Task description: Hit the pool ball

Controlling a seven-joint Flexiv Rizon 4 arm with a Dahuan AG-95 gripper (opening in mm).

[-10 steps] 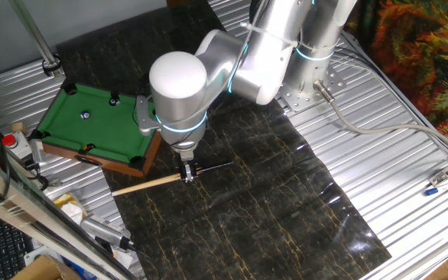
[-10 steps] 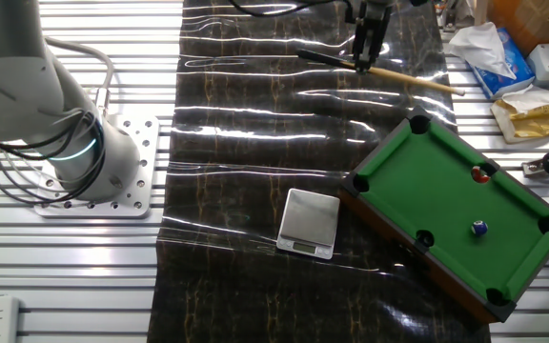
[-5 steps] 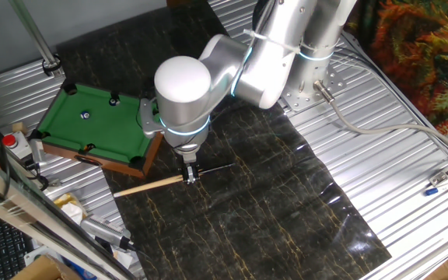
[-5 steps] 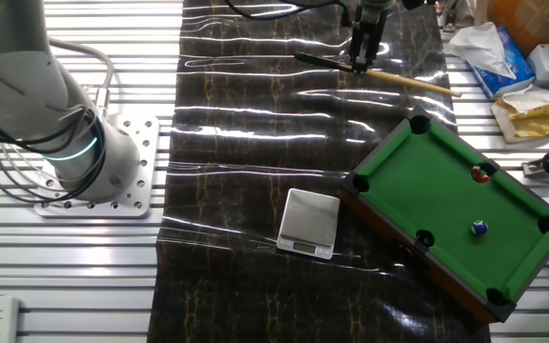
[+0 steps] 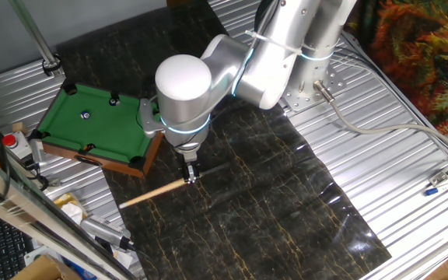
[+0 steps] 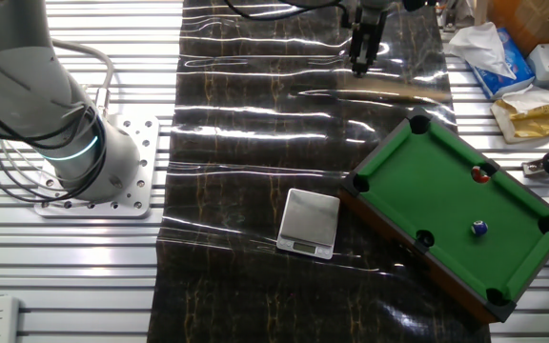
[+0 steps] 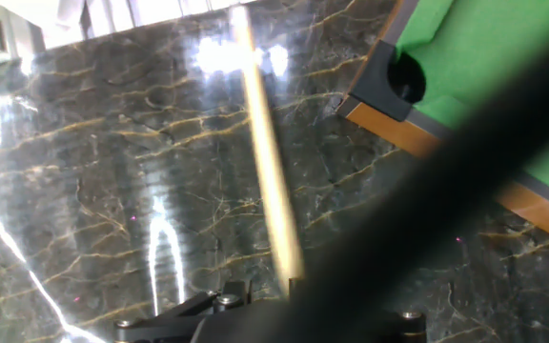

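Pool ball (image 6: 479, 228) on green table (image 6: 446, 205), cue (image 5: 152, 194) gripped

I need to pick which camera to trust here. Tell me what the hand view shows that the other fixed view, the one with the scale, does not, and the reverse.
Only the hand view shows the cue stick as more than a faint smear, running from the gripper past the pool table's corner pocket. Only the other fixed view shows the blue ball, the red ball, the scale and the robot base. Both show the dark marbled mat and the green pool table.
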